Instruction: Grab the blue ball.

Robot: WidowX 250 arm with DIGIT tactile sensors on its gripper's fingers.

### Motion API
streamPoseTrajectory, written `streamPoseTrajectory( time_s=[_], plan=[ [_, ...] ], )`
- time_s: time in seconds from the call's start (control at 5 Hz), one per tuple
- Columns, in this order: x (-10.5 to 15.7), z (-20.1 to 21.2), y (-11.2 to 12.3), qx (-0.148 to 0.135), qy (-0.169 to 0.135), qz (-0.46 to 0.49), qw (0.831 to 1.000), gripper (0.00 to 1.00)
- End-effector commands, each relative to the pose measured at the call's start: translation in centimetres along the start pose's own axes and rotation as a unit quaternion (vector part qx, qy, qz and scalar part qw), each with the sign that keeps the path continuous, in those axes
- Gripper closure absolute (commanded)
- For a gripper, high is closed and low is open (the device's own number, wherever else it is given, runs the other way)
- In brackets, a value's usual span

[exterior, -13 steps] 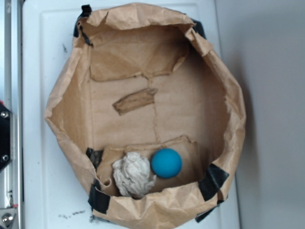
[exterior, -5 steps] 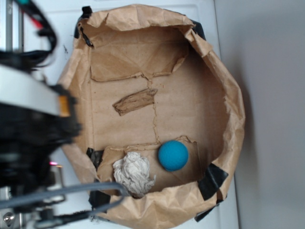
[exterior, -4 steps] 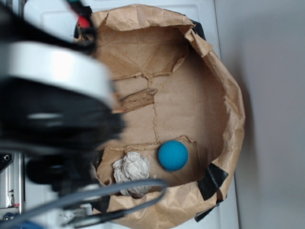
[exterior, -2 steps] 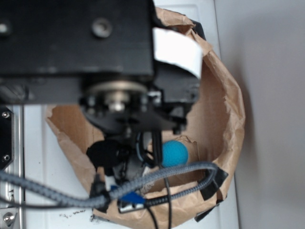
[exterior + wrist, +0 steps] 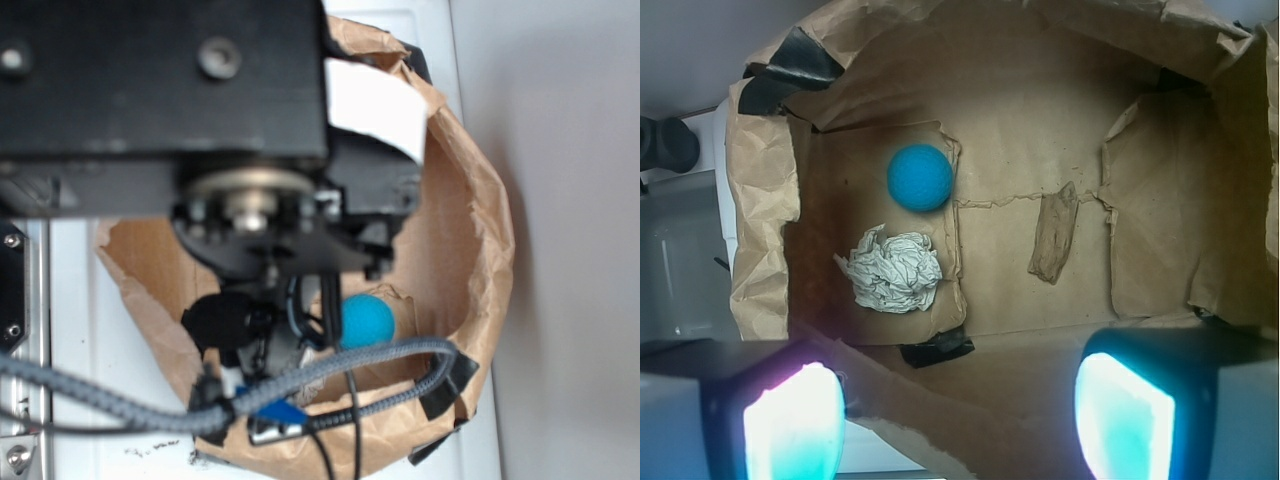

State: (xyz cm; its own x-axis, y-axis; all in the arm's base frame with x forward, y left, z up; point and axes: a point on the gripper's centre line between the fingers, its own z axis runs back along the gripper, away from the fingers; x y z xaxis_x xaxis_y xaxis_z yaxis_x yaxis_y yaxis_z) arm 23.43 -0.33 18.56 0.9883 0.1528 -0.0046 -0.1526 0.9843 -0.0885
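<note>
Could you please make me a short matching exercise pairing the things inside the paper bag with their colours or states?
Things:
1. blue ball
2. paper wad
3. torn strip
4. tape patch

Descriptions:
A. black, stuck on the bag wall near the camera
B. smooth teal sphere
C. brown, lying flat on the bag floor
D. crumpled, off-white

Pairs: 1-B, 2-D, 3-C, 4-A
</note>
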Motion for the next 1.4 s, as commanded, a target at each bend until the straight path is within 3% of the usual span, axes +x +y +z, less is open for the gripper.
streamPoseTrajectory(
  time_s=[0.0,0.2,0.4,0.8,1.2],
  plan=[
    [1.7,-7.0,4.4,0.061,-0.032,0.005,0.998,0.0],
    [2.0,-9.6,4.1,0.092,-0.027,-0.012,0.995,0.0],
    [3.1,-10.1,2.9,0.087,-0.018,-0.014,0.996,0.0],
    [4.3,-5.7,-0.2,-0.014,-0.043,-0.032,0.998,0.0],
    [6.2,-5.6,-1.4,-0.046,-0.08,-0.018,0.996,0.0]
  ],
)
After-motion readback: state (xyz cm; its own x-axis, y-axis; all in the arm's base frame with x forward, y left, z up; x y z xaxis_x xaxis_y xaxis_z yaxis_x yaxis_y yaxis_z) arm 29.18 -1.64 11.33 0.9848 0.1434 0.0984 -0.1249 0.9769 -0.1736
